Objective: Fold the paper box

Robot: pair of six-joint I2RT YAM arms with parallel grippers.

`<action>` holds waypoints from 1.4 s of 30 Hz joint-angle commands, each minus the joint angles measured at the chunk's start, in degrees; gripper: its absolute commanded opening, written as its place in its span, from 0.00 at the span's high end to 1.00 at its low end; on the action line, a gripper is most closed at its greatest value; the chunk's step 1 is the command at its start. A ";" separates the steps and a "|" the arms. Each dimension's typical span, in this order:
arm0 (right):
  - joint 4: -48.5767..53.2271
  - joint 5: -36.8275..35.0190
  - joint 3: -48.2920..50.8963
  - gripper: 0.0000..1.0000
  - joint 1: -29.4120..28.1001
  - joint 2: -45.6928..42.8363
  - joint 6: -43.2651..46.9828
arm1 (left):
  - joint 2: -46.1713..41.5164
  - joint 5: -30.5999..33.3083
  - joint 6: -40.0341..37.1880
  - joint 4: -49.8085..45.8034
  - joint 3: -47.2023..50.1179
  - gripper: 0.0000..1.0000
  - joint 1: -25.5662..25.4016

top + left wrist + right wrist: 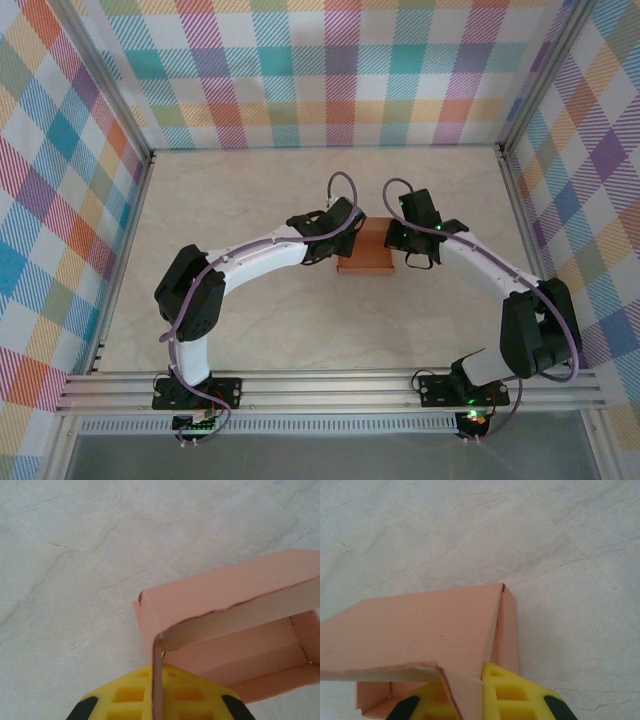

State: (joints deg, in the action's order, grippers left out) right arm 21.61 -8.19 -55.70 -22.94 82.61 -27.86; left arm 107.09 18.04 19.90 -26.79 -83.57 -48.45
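Observation:
The salmon-orange paper box (366, 256) lies mid-table between both arms, partly folded. In the left wrist view the paper box (225, 587) is an open tray with its lid raised over it. A side flap of the lid runs down between the yellow fingers (195, 696), and my left gripper (159, 682) is shut on that flap. In the right wrist view the lid of the paper box (420, 625) slopes up from the far wall. Its corner flap is pinched in my right gripper (479, 692), which is shut on it. From above, my left gripper (338, 236) and right gripper (406, 238) flank the box.
The pale marbled tabletop (260, 320) stretches around the box. Checked fabric walls (60, 200) on aluminium frames close in the left, right and back. A metal rail (330, 385) carrying the arm bases runs along the near edge.

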 commanded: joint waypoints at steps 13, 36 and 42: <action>12.22 -0.56 -6.60 1.00 -0.33 0.85 -8.09 | 1.19 -0.07 1.38 -1.13 3.32 1.00 -0.34; 10.89 10.57 -8.34 1.00 3.37 2.73 -24.24 | 0.37 -0.20 0.90 0.77 5.41 1.00 -0.43; 8.88 9.31 -5.70 1.00 3.34 3.72 -21.83 | -0.11 -0.02 0.86 1.03 5.87 1.00 -0.50</action>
State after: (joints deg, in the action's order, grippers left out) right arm 32.27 1.34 -62.50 -19.92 86.19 -49.04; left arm 106.98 19.07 20.10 -21.15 -79.96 -48.66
